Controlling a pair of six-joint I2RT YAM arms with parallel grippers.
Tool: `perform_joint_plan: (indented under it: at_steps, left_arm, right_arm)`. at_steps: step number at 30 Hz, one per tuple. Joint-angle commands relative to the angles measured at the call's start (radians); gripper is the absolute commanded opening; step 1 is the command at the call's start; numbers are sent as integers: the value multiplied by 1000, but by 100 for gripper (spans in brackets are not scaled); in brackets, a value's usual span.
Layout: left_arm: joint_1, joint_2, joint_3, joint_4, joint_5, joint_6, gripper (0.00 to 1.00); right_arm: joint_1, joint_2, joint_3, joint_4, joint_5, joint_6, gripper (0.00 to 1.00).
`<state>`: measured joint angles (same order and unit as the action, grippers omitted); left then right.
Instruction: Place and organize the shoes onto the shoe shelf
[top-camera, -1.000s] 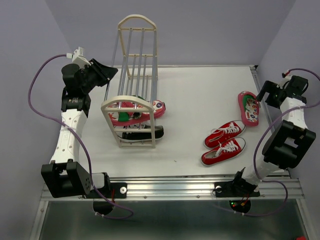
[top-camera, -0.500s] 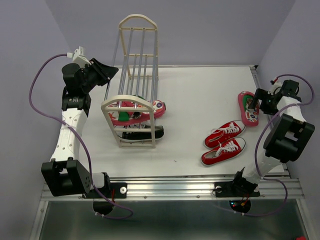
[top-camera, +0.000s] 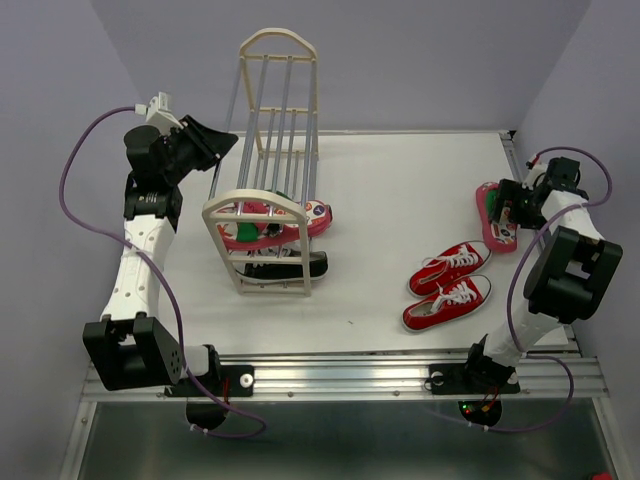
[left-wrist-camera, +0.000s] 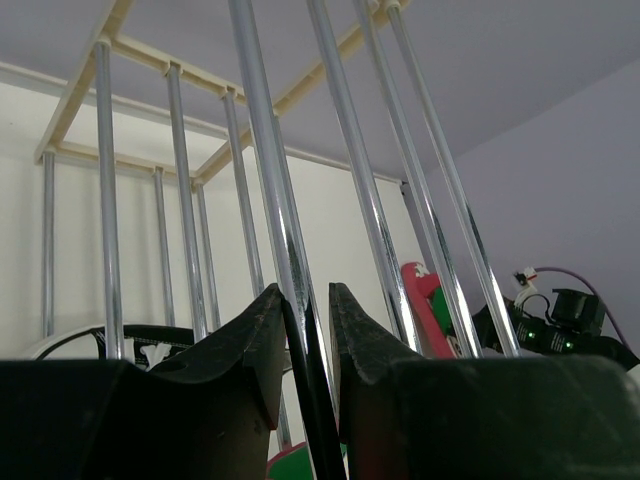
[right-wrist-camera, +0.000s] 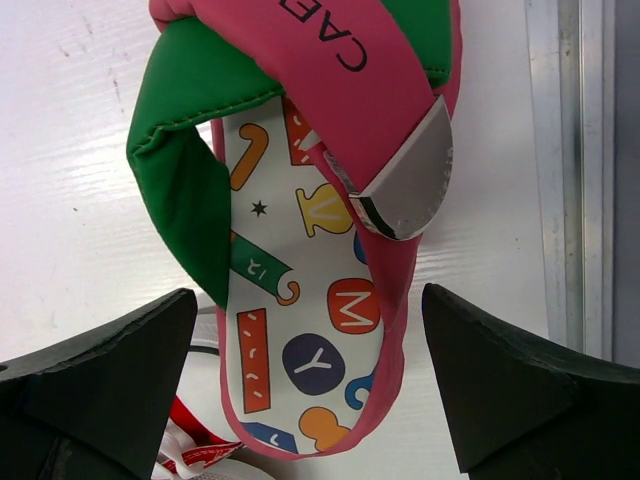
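Shelf (top-camera: 257, 208) holding one pink flip-flop (top-camera: 315, 214), second flip-flop (top-camera: 495, 232) on table (top-camera: 400, 180), two red sneakers (top-camera: 450, 268)

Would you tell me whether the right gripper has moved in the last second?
Yes: the right gripper moved left, away from the table edge, to over the flip-flop.

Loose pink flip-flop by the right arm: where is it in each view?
Top external: loose pink flip-flop at the table's far right, under the open right gripper.
Right wrist: fills the centre, between the fingers.
Left wrist: pink shape behind shoe shelf rods; cannot tell which flip-flop.
Shared landmark: red sneaker, top and right wrist.
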<state>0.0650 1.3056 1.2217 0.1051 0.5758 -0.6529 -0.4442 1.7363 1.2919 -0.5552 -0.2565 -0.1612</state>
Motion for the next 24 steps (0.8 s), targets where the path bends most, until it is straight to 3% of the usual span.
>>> perform_joint_plan:
  at_steps: [1,7,12,24]
  left_arm:
    - [-14,46,-8,-5,53,133,22]
    - [-14,63,-1,-10,50,133,22]
    - [-13,76,16,-11,56,133,22]
    - [-14,78,30,-33,56,138,20]
  right_arm:
    - [6,6,-6,-17,57,-4,100]
    - [59,3,-14,-49,46,-9,100]
    - [59,-30,-112,-11,78,46,100]
    - [59,-41,-138,37,99,81,97]
